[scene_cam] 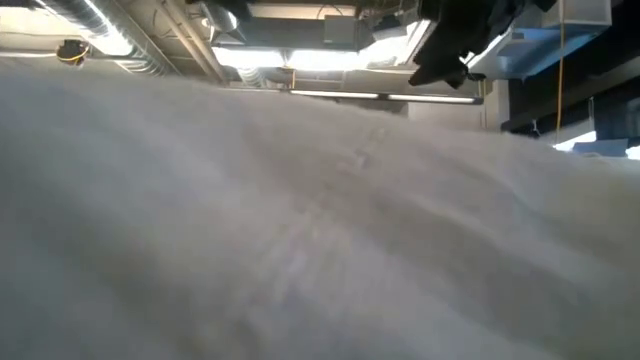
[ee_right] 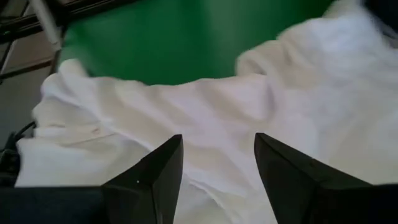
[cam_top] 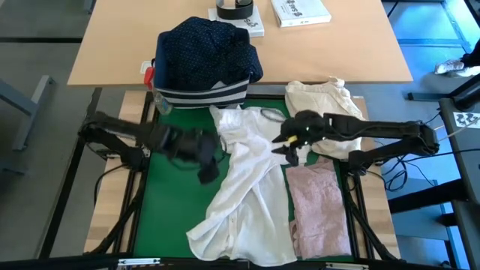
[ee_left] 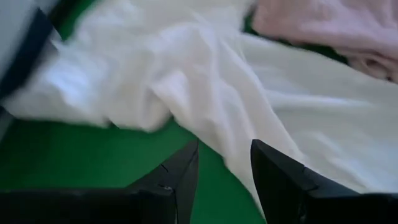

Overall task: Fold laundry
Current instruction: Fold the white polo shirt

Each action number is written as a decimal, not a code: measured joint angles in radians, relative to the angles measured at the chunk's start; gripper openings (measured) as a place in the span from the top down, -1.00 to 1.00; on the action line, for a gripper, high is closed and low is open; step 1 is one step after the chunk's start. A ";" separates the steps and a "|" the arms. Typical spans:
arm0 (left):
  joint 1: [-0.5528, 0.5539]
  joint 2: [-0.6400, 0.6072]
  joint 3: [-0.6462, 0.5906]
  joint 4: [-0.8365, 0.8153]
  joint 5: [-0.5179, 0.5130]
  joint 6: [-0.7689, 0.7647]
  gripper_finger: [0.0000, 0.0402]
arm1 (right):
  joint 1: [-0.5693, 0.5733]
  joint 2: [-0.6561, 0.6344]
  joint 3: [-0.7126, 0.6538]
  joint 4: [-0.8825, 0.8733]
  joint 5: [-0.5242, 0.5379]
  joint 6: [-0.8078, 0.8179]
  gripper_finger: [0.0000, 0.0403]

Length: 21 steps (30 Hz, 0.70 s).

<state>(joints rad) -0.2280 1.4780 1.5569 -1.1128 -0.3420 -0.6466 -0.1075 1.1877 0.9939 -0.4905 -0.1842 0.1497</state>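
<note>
Across the middle of the high view, a white shirt [cam_top: 244, 187] sprawls crumpled on the green mat [cam_top: 161, 202], both grippers spread apart and holding nothing.

The left gripper [cam_top: 206, 161] sits at the shirt's left edge and the right gripper [cam_top: 289, 146] near its upper right; each wrist view shows parted fingers over loose cloth. A pale pink top [cam_top: 319, 210] lies lower right, beside the shirt, and a navy dotted shirt [cam_top: 206, 49] fills the striped bin [cam_top: 202, 94] at upper centre. The shirt looks light, soft and limp, likely to slip and bunch, so seams, shoulders or hem corners seem the best holds. Only the high view shows the whole layout; the low view is nearly filled with white cloth.
</note>
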 joint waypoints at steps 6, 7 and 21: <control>-0.235 0.000 -0.192 0.153 -0.059 -0.258 0.30 | 0.096 0.097 0.000 0.026 0.234 0.045 0.02; -0.263 0.001 -0.237 0.211 -0.067 -0.295 0.30 | 0.095 0.118 0.000 0.021 0.278 0.057 0.02; -0.249 0.281 -0.536 1.053 -0.019 -0.630 0.30 | -0.219 0.492 0.000 0.307 0.238 -0.125 0.02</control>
<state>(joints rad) -0.4770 1.7590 1.0210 -0.0603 -0.3608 -1.2768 -0.3269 1.6794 0.9943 -0.1834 0.0534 0.0252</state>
